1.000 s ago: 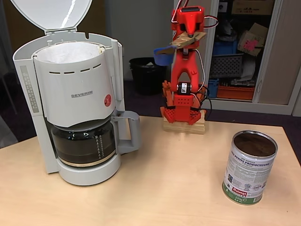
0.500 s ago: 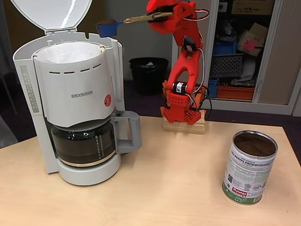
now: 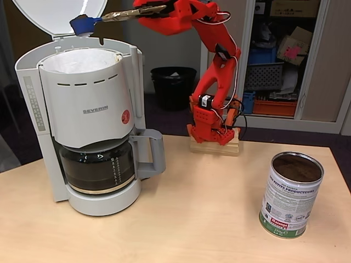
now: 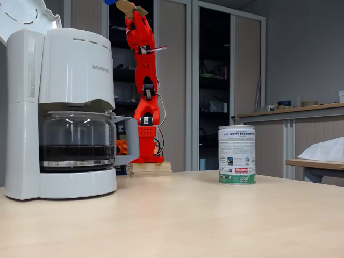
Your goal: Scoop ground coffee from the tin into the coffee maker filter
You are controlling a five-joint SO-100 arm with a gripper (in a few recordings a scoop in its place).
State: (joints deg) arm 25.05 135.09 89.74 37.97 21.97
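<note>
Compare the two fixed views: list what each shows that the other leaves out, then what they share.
A fixed view from above gives the white paper filter, the dark brown ground coffee inside the shiny cylindrical metal tin, and a black bin. A fixed view at table height gives a side counter. Both share the white drip machine, the tin, and the gripper holding a blue scoop.

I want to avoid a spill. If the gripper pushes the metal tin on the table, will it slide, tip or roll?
The tin stands upright on a flat base, so rolling seems unlikely. It is taller than wide, so a high push might tip it; a low push would probably slide it. It is open, with ground coffee near the rim, so tipping would likely spill.
</note>
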